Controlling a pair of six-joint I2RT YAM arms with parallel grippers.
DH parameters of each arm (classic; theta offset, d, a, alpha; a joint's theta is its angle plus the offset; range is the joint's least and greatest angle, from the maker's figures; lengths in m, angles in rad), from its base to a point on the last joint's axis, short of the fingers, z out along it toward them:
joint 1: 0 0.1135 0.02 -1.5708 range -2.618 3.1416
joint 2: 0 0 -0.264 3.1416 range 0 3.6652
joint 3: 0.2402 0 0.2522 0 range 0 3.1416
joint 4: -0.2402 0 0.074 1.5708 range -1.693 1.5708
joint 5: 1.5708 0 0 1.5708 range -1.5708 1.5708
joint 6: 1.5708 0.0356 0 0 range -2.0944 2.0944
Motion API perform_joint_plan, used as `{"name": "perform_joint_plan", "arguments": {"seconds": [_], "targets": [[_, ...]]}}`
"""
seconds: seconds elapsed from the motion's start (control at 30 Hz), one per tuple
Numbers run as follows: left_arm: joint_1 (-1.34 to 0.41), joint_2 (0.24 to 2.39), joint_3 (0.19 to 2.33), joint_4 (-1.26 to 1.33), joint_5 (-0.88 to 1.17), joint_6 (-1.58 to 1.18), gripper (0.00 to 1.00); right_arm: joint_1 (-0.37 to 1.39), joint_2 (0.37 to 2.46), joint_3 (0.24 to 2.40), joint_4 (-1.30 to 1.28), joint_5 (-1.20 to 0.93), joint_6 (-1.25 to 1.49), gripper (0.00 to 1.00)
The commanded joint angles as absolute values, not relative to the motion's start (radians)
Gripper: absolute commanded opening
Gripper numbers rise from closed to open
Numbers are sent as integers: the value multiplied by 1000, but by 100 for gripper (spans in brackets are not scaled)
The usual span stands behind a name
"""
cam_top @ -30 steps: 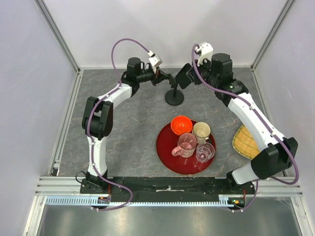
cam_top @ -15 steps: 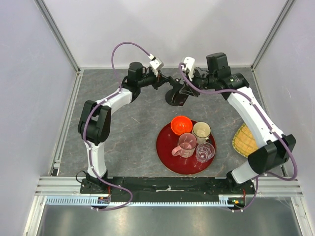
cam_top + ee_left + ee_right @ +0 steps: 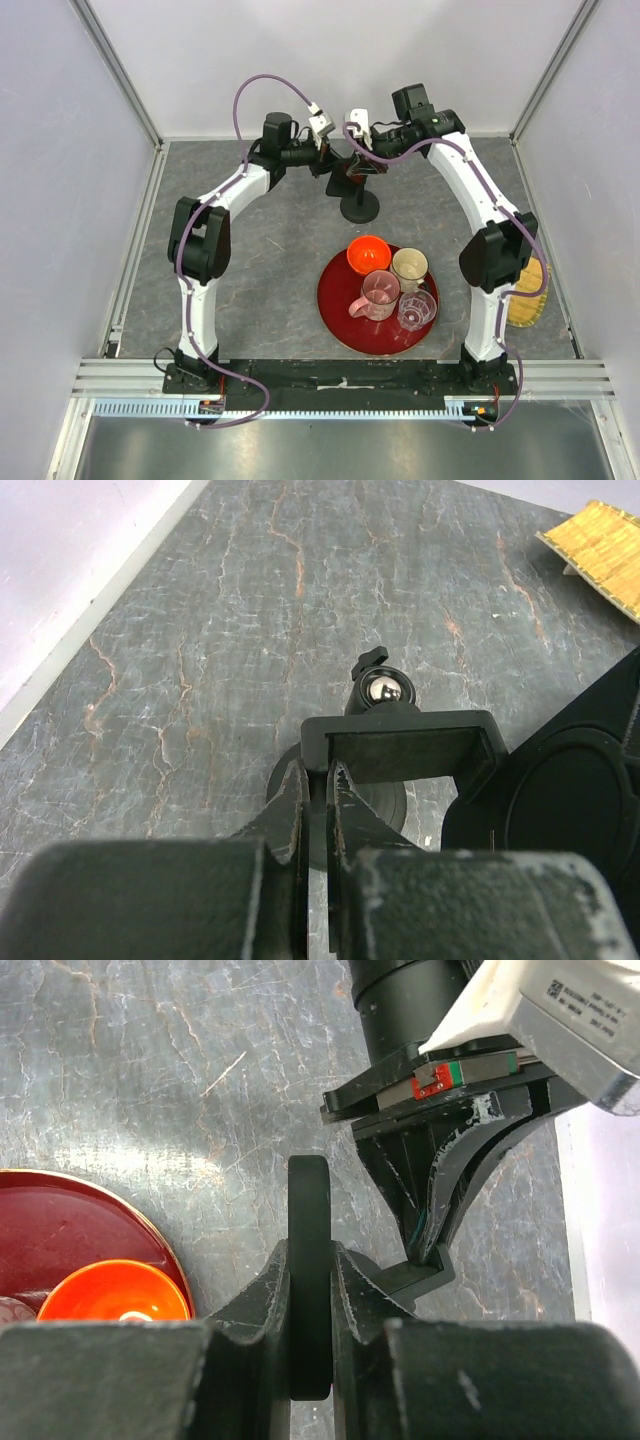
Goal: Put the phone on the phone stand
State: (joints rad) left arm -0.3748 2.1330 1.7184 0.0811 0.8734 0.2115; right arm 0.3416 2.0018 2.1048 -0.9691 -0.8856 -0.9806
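1. Near the middle of the table's [image 3: 250, 280] far edge, the top view shows both arms meeting over the phone stand [image 3: 360, 207]. Its round base sits just beyond the red tray [image 3: 338, 310]. From this view the jaws and the phone merge into one black cluster.
2. The left wrist view shows the left gripper [image 3: 318, 780] with its jaws clamped on the left upright of the stand's cradle [image 3: 405, 748].
3. That view shows the phone [image 3: 575, 810] broad-face: a flat black slab with a round mark, just beside the cradle's right upright. Whether they touch I cannot tell.
4. The right wrist view shows the right gripper [image 3: 309, 1255] pinching the phone edge-on, held upright above the table, with the left gripper just beyond it.
5. The right wrist view also catches an orange bowl [image 3: 115, 1295] on the tray, and the left wrist view a yellow woven mat [image 3: 600, 545].
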Motion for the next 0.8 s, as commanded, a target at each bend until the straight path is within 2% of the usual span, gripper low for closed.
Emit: {"name": "perform_joint_plan", "arguments": {"seconds": [0.0, 0.43, 0.77], "targets": [[-373, 2155, 1755, -28, 976, 279, 2, 339, 2037, 2226, -982, -974, -1108, 0], [-374, 2155, 1759, -32, 1005, 281, 2, 341, 2063, 2275, -962, -1022, -1131, 0], [-380, 2151, 1755, -35, 994, 290, 2, 379, 2112, 2327, -910, -971, -1069, 0]]}}
